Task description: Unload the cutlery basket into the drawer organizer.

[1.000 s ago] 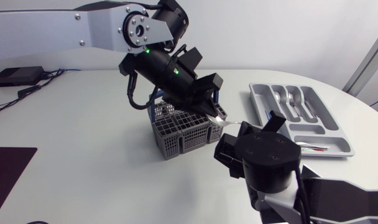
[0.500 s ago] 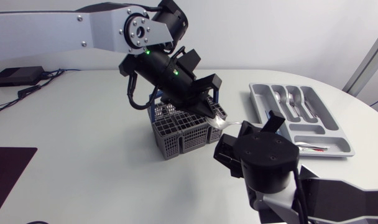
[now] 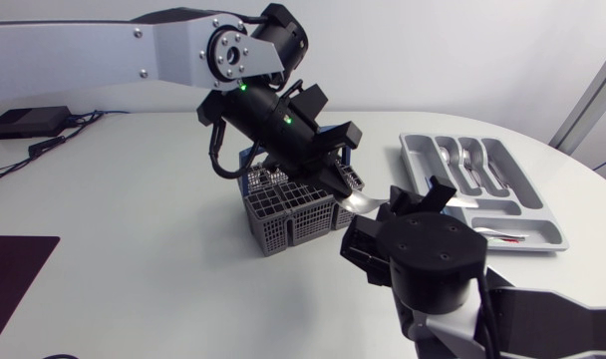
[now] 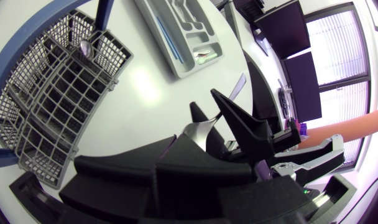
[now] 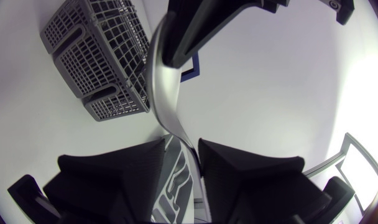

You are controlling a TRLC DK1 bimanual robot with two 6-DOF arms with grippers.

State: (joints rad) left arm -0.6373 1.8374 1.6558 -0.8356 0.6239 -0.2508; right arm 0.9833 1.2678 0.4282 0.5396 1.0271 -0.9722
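Steel cutlery piece (image 3: pixel 361 200) in mid-air at a hand-over, just beside the upper rim of the grey wire cutlery basket (image 3: pixel 283 231), on the side facing the drawer organizer (image 3: pixel 554 234). The left gripper (image 3: pixel 345 184) comes down over the basket, and its fingers are clamped on the broad end of the piece. The long axis runs out from those fingers toward the right gripper (image 3: pixel 419 195), roughly level and pointing toward the organizer.

In the right wrist view the slim end of the piece (image 5: pixel 161 93) passes between the right arm's own fingers. These appear spread, with no two-sided contact visible. The coming move probably turns on this relation: the right fingers need to close across the handle before the left ones let go. The right arm is the nearer to the organizer, which lies well apart from the basket.

The organizer already holds several utensils (image 3: pixel 472 158) in its long slots. One more piece (image 4: pixel 84 46) stands in a corner cell of the basket. The table (image 3: pixel 134 199) is white and matte, with a dark mat (image 3: pixel 14 269) at its near left and a small black box (image 3: pixel 29 122) at its far left.
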